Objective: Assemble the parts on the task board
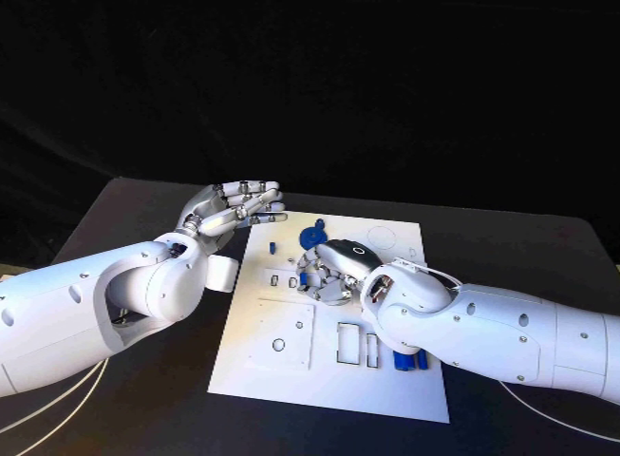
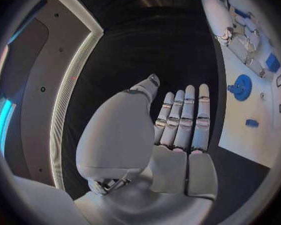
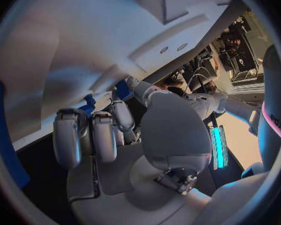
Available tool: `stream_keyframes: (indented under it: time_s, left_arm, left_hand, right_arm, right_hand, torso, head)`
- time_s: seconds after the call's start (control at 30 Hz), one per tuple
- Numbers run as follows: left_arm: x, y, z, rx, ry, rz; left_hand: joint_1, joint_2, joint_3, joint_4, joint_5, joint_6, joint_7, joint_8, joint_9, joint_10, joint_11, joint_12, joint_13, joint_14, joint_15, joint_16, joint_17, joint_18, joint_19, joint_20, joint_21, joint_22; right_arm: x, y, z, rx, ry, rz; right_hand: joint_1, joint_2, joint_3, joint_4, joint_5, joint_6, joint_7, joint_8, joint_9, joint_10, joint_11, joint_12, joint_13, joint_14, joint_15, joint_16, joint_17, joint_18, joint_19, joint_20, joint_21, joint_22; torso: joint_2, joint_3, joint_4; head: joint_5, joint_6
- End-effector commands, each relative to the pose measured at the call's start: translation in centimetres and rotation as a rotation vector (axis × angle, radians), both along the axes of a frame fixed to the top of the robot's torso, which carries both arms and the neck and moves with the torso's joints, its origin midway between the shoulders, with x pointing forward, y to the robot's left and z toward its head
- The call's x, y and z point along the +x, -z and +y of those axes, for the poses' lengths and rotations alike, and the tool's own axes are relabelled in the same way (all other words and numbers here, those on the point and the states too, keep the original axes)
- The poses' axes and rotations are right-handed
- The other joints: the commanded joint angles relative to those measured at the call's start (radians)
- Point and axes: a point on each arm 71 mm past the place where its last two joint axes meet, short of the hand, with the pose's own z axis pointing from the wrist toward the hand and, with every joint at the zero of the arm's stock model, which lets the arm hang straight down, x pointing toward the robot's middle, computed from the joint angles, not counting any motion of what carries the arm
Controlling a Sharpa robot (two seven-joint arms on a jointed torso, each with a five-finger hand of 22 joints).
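Note:
The white task board lies in the middle of the black table. My right hand hovers low over the board's centre with its fingers curled, and it pinches a small blue part between thumb and fingers. A blue gear sits on the board just beyond that hand, also seen as the blue gear in the left wrist view. A small blue piece lies near the board's left edge. My left hand hangs by the board's far left corner, fingers stretched out and holding nothing.
Two or three blue parts lie on the board beside my right forearm, next to several rectangular slots. Black table surrounds the board, with free room at the far right.

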Motion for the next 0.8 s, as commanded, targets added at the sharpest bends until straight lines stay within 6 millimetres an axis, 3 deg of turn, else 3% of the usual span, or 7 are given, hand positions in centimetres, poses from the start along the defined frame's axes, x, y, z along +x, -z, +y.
stream_keyframes:
  time_s: [0.03, 0.4, 0.57, 0.8]
  left_arm:
    - [-0.1, -0.1, -0.2, -0.011, 0.018, -0.005]
    - [-0.1, -0.1, -0.2, -0.010, 0.017, -0.003]
    - [0.0, -0.1, -0.1, -0.009, 0.016, -0.003]
    - [0.1, 0.0, 0.2, 0.000, 0.006, -0.006]
  left_hand:
    - [-0.011, 0.000, 0.002, -0.005, 0.000, -0.001, 0.028, -0.002, -0.001, 0.002, 0.003, -0.007, 0.000, -0.001, 0.009, -0.006, 0.002, 0.013, 0.004, 0.001, -0.007, -0.001]
    - [-0.011, 0.000, 0.002, -0.005, 0.000, -0.001, 0.028, -0.002, -0.001, 0.002, 0.003, -0.007, 0.000, -0.001, 0.009, -0.006, 0.002, 0.013, 0.004, 0.001, -0.007, -0.001]
    - [-0.012, 0.000, 0.002, -0.006, 0.000, -0.001, 0.028, -0.003, -0.001, 0.002, 0.003, -0.008, 0.000, -0.001, 0.009, -0.007, 0.002, 0.013, 0.004, 0.002, -0.008, -0.002]
    - [-0.011, 0.000, 0.004, -0.008, 0.000, -0.001, 0.027, -0.004, -0.002, 0.002, 0.003, -0.011, 0.000, -0.005, 0.010, -0.011, 0.002, 0.013, 0.002, 0.002, -0.010, -0.003]
  right_arm:
    - [-0.1, 0.1, 0.0, -0.006, -0.008, -0.003]
    - [-0.1, 0.0, 0.0, 0.006, -0.009, -0.016]
    - [-0.2, -0.4, -0.2, 0.038, -0.011, -0.046]
    - [-0.9, -1.3, -0.8, 0.115, -0.021, -0.092]
  right_hand:
    - [0.002, -0.012, -0.010, 0.000, 0.005, -0.012, 0.002, -0.009, -0.002, -0.011, 0.004, -0.007, -0.005, 0.071, 0.009, -0.002, 0.104, -0.005, -0.003, 0.010, -0.008, 0.132]
    - [-0.007, -0.028, -0.033, 0.010, 0.007, -0.021, 0.004, -0.019, -0.008, -0.024, 0.007, -0.020, -0.017, 0.068, 0.012, -0.005, 0.097, -0.002, -0.010, 0.014, -0.017, 0.124]
    - [-0.013, -0.048, -0.098, 0.038, 0.043, -0.081, 0.019, -0.054, -0.023, -0.059, 0.020, -0.054, -0.051, 0.065, 0.023, -0.011, 0.087, 0.003, -0.023, 0.024, -0.036, 0.110]
    - [0.032, -0.025, -0.210, 0.076, 0.046, -0.121, 0.035, -0.073, -0.041, -0.082, 0.035, -0.071, -0.076, 0.063, 0.035, -0.015, 0.081, 0.005, -0.027, 0.036, -0.047, 0.105]
  torso:
    - [0.000, 0.0001, 0.0004]
    - [0.000, -0.0002, 0.0003]
    - [0.000, 0.0001, 0.0010]
    - [-0.001, 0.0014, -0.0013]
  head:
    - [0.000, 0.000]
    - [-0.002, 0.001]
    - [-0.003, 0.001]
    - [-0.002, 0.003]
